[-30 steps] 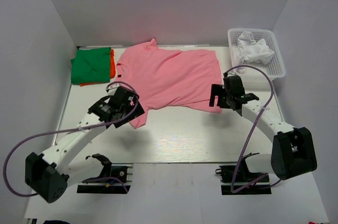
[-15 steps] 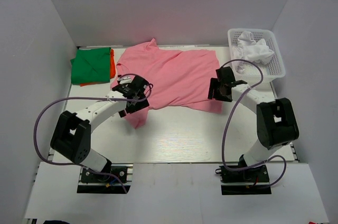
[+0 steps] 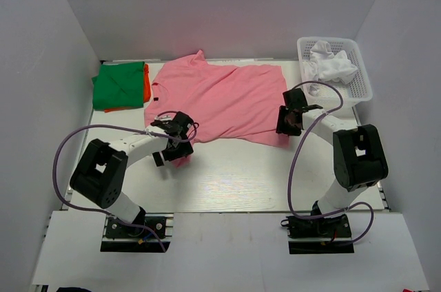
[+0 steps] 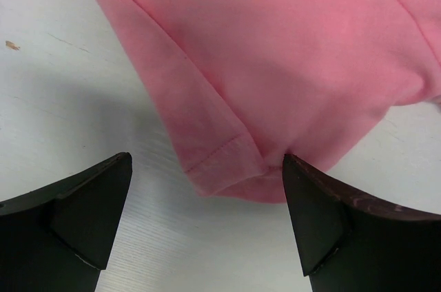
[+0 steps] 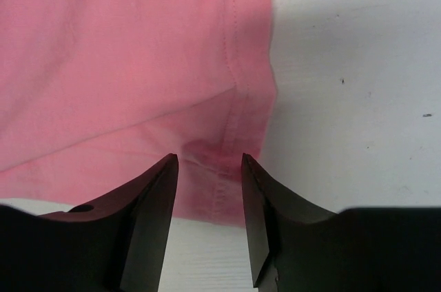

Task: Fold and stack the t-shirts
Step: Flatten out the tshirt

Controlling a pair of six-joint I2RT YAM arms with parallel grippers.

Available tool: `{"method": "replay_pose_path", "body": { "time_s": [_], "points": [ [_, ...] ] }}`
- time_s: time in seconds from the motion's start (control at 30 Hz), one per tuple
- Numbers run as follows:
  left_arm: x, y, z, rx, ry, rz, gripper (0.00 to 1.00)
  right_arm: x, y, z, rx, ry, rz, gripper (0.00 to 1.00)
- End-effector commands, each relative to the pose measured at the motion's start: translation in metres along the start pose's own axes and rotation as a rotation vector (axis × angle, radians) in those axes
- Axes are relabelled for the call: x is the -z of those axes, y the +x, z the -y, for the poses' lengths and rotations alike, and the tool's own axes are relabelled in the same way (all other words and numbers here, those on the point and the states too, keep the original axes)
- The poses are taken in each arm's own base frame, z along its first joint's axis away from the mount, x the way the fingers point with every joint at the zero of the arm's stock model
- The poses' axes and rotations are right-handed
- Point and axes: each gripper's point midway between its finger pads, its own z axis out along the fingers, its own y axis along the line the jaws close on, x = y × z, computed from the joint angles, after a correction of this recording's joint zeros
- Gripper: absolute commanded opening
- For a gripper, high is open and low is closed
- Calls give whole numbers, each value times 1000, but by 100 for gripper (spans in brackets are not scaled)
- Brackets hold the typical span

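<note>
My left fingers [image 4: 83,216] are spread wide and released, one on each side of the hemmed end of a sleeve of the pink t-shirt [image 3: 220,99]; the left gripper [image 4: 207,161] holds nothing. My right fingers [image 5: 145,216] stand closer together, a narrow gap showing between them. They straddle the near right corner of the same shirt, where the stitched hem turns, and the cloth puckers a little in that gap. The right gripper [image 5: 209,161] is not clenched on it.

The pink t-shirt lies spread flat across the far middle of the table [image 3: 234,175], collar to the left and bottom hem to the right.

At the far right corner sits a white mesh basket [image 3: 362,89], and in it lies a crumpled white t-shirt [image 3: 334,65]. At the far left corner a folded green t-shirt [image 3: 117,85] lies on top of an orange t-shirt [image 3: 147,84], whose edge shows along the right side.

The table is pale white-painted wood, and plain white walls [image 3: 227,9] close it in on the left, right and far sides.
</note>
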Motion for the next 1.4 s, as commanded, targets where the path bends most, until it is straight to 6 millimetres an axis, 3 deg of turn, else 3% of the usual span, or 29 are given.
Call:
{"method": "replay_pose_path", "body": {
  "time_s": [0.0,0.1,0.13,0.2,0.3,0.63,0.8,1.0,1.2,1.23,1.37],
  "points": [
    [-4,4,1,12,8,-10,100,6,-2,-3,-11,-29,9,48],
    [-6,7,-2,17,0,-16,100,3,1,-4,-12,-34,-4,46],
    [-6,7,-2,17,0,-16,100,4,0,-6,-11,-44,-2,37],
    [-7,11,-3,14,-1,-29,100,7,-1,-11,2,-85,6,33],
    [-9,11,-2,14,-2,-29,100,10,-4,-7,-6,-63,25,47],
    [-17,24,-13,1,-51,-67,100,12,-9,21,-66,-29,68,51],
    [-22,31,-20,-19,-97,-102,100,8,-2,-2,-46,-182,25,53],
    [-23,32,-20,-27,-114,-115,100,3,8,-4,-60,-217,-18,53],
    [-21,30,-19,-24,-106,-109,100,11,10,-12,-62,-280,-18,42],
    [-19,29,-18,-20,-98,-103,100,12,11,-13,-62,-286,-20,35],
    [-18,30,-20,-11,-98,-102,100,12,10,-13,-67,-291,-15,26]
  ]
}}
